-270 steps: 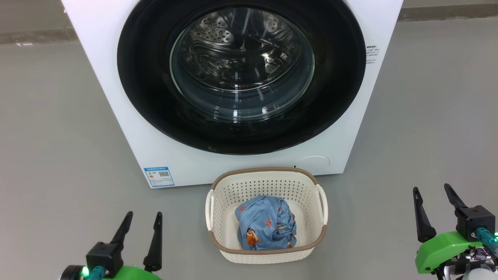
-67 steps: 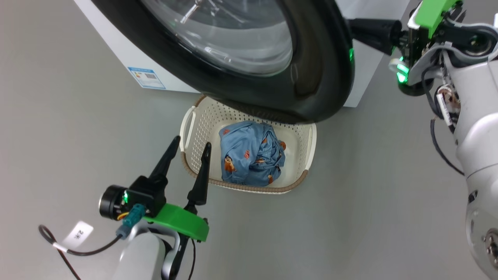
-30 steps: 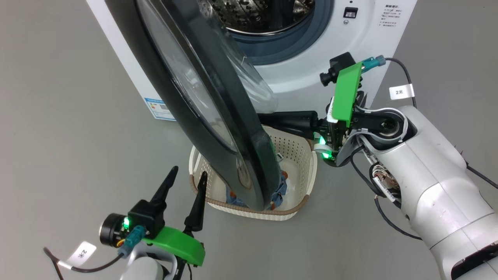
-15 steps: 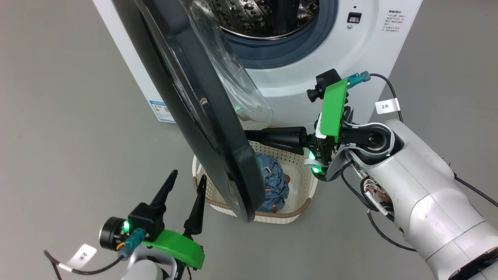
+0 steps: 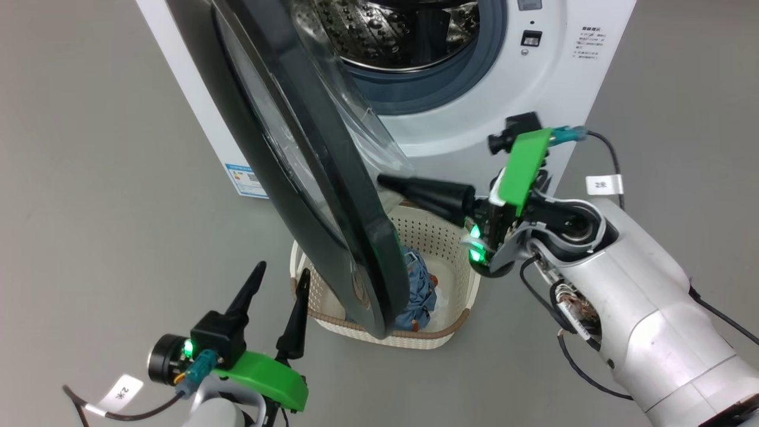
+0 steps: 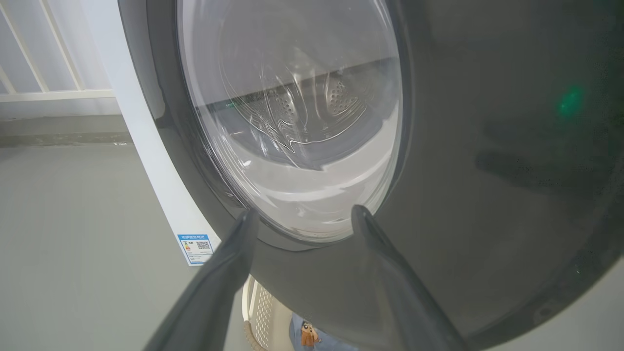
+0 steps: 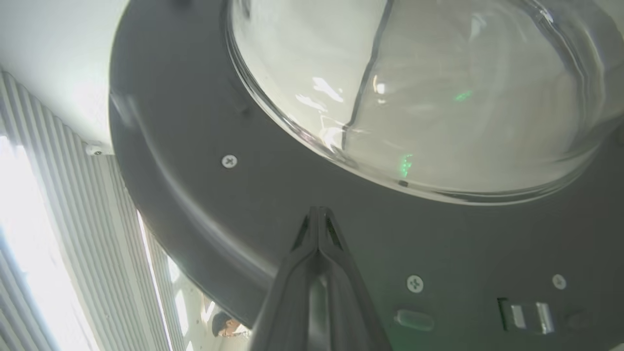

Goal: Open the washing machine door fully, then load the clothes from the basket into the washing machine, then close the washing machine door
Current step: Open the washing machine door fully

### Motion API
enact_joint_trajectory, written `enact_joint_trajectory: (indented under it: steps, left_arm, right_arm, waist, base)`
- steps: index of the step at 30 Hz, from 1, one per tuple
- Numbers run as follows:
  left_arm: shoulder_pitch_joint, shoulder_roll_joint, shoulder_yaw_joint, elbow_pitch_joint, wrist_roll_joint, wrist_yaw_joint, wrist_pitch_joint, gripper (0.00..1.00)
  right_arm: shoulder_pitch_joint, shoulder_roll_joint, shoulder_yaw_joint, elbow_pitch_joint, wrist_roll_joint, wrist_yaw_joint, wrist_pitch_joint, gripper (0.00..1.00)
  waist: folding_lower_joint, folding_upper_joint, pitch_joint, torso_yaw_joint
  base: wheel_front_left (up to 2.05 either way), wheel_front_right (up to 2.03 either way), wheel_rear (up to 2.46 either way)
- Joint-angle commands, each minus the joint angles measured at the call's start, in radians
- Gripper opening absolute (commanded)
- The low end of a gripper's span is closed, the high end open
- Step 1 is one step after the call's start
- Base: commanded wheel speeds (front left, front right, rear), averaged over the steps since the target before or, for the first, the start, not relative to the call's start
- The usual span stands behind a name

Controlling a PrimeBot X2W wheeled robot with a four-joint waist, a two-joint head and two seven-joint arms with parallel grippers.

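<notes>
From my head view, the washing machine door stands part open. It is swung out nearly edge-on and runs from the top of the frame down through the middle. Its lower rim covers the left half of the basket, which sits on the grey floor at lower centre. The clothes lie inside the basket as a light blue bundle, partly hidden behind that rim.

The washing machine takes the upper part of the frame. Its steel drum is exposed at top centre, ringed by the grey-blue gasket. A blue label sticker shows low on its front, left of the door.

My right gripper reaches in from the right, fingers clenched together on nothing and pointing left at the door's inner face. In the right wrist view its tip sits on the dark inner ring, just under the glass bowl. I can't quite tell whether it touches the ring.

My left gripper is at lower left, fingers spread wide with nothing between them. It points up the frame toward the door's glossy outer face and is apart from it.
</notes>
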State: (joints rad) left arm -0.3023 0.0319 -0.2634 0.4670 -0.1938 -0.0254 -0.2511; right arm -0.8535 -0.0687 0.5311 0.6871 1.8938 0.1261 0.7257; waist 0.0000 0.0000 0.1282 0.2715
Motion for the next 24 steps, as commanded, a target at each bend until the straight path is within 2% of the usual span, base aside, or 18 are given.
enact_joint_trajectory:
  steps: [1,5,10,11,12,13,14,19,20,24]
  left_arm:
    - [0.001,0.018,0.037,-0.013,-0.002,0.004,-0.011,1.00]
    - [0.001,0.018,0.051,-0.015,-0.003,0.007,-0.011,1.00]
    - [0.009,0.019,0.072,-0.014,0.004,0.009,-0.011,1.00]
    - [0.010,0.020,0.076,-0.014,0.005,0.009,-0.011,1.00]
    - [0.013,0.021,0.080,-0.014,0.007,0.010,-0.011,1.00]
    - [0.014,0.021,0.083,-0.014,0.008,0.009,-0.011,1.00]
    - [0.016,0.023,0.085,-0.013,0.010,0.008,-0.011,1.00]
    - [0.017,0.028,0.102,-0.008,0.016,0.008,-0.011,1.00]
    - [0.017,0.028,0.102,-0.008,0.016,0.008,-0.011,1.00]
    - [0.027,0.032,0.117,-0.008,0.017,0.010,-0.011,1.00]
  right_arm:
    - [0.012,0.018,-0.028,-0.037,0.017,0.005,-0.038,0.00]
    - [0.034,-0.005,-0.095,-0.095,-0.023,0.005,-0.180,0.00]
    - [0.098,-0.058,-0.156,-0.202,-0.137,0.005,-0.375,0.00]
    - [0.115,-0.070,-0.165,-0.225,-0.164,0.005,-0.413,0.13]
    - [0.135,-0.079,-0.172,-0.250,-0.186,0.005,-0.444,0.47]
    - [0.154,-0.090,-0.180,-0.275,-0.209,0.005,-0.478,0.97]
    - [0.173,-0.104,-0.185,-0.298,-0.239,0.005,-0.512,1.00]
    - [0.268,-0.176,-0.188,-0.373,-0.434,0.005,-0.716,1.00]
    - [0.268,-0.176,-0.188,-0.373,-0.434,0.005,-0.716,1.00]
    - [0.351,-0.219,-0.177,-0.366,-0.603,0.005,-0.881,1.00]
  waist:
    - [0.0000,0.0000,-0.003,-0.004]
    - [0.0000,0.0000,-0.007,-0.014]
    - [0.0000,0.0000,-0.020,-0.034]
    - [0.0000,0.0000,-0.023,-0.038]
    - [0.0000,0.0000,-0.027,-0.043]
    - [0.0000,0.0000,-0.028,-0.046]
    - [0.0000,0.0000,-0.030,-0.052]
    - [0.0000,0.0000,-0.044,-0.073]
    - [0.0000,0.0000,-0.044,-0.073]
    - [0.0000,0.0000,-0.066,-0.094]
  base:
    - [0.00,0.00,0.00]
    - [0.00,0.00,0.00]
    - [0.00,0.00,0.00]
    - [0.00,0.00,0.00]
    - [0.00,0.00,0.00]
    - [0.00,0.00,0.00]
    - [0.00,0.00,0.00]
    - [0.00,0.00,0.00]
    - [0.00,0.00,0.00]
    - [0.00,0.00,0.00]
